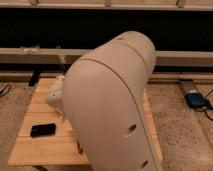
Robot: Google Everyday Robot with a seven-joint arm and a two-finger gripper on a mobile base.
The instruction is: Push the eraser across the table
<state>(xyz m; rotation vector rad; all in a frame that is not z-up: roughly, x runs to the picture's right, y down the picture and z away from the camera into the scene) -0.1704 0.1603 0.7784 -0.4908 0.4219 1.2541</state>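
Note:
The eraser (42,130) is a small flat black block lying near the left front of the bamboo table (35,150). My large white arm fills the middle of the view and hides most of the tabletop. The gripper (61,115) hangs below the arm's rounded wrist, over the table, to the right of the eraser and a little behind it, not touching it.
A sliver of a red object (78,146) shows at the arm's edge, right of the eraser. A blue device (196,100) with a cable lies on the speckled floor at right. A long rail and a dark wall run behind the table.

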